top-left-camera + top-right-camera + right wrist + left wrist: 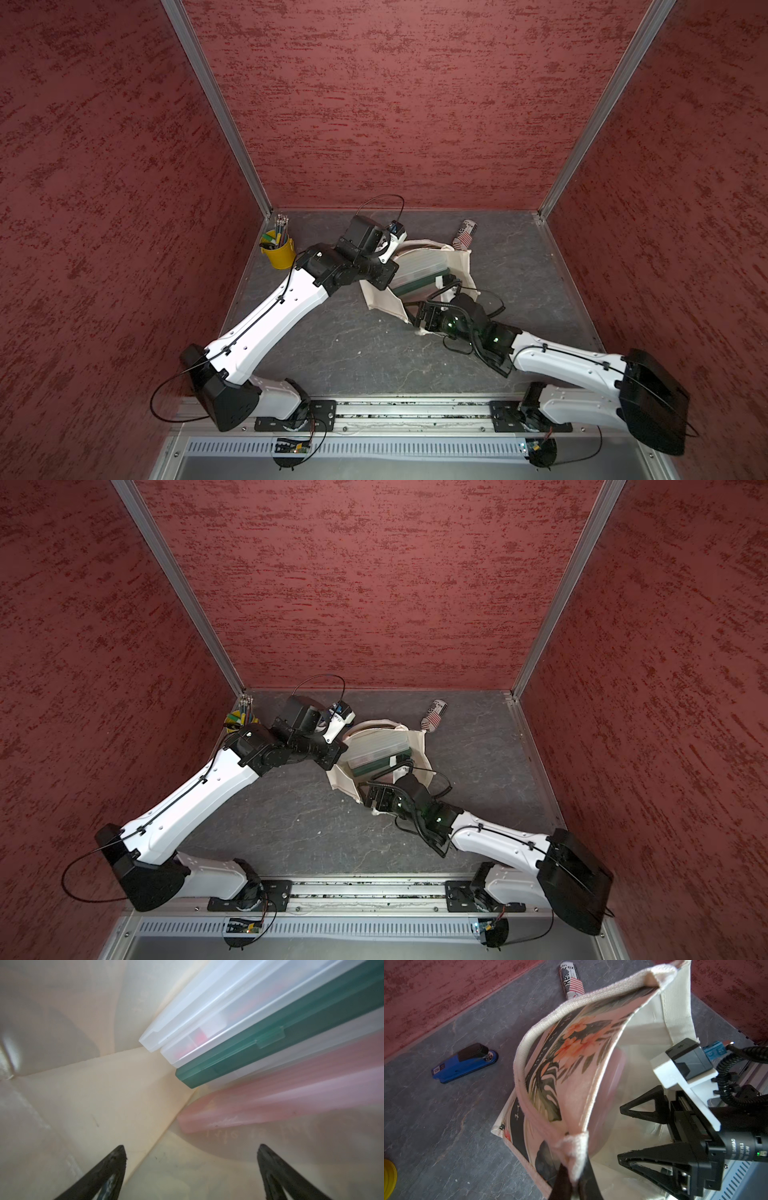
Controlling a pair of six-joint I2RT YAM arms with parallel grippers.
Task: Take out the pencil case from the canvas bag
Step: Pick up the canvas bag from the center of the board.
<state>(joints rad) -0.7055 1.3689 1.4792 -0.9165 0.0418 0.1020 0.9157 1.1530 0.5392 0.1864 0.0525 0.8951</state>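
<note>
Leaning together inside the bag (380, 301), the pencil cases (417, 272) are what you are after: two clear cases (207, 1007), a green case (228, 1061) below them, and a pink case (280, 1097) against the printed wall. Each has one end down near a bottom corner. I cannot tell which one the task means.

They look like thin hard plastic, so expect them to be light, stiff and slick. A pinch on the broad faces may skate, so take one across its narrow thickness near the raised end. Squeeze gently, because a clasp could pop.

The bag is soft canvas and will likely sag if let go. It sits toward the far middle of the tabletop (353, 357) with its mouth open upward.

Your left fingers (559, 1184) are clamped on cream webbing at the far-left rim, holding the mouth open. Your right fingers (113, 1163) stand wide and empty inside the mouth from the near right, short of the cases and touching none.

Outside the bag, a blue stapler (465, 1064) lies by the printed wall. A striped tube (467, 232) lies far right of the bag, and a yellow cup (279, 255) of pens stands in the far-left corner.
</note>
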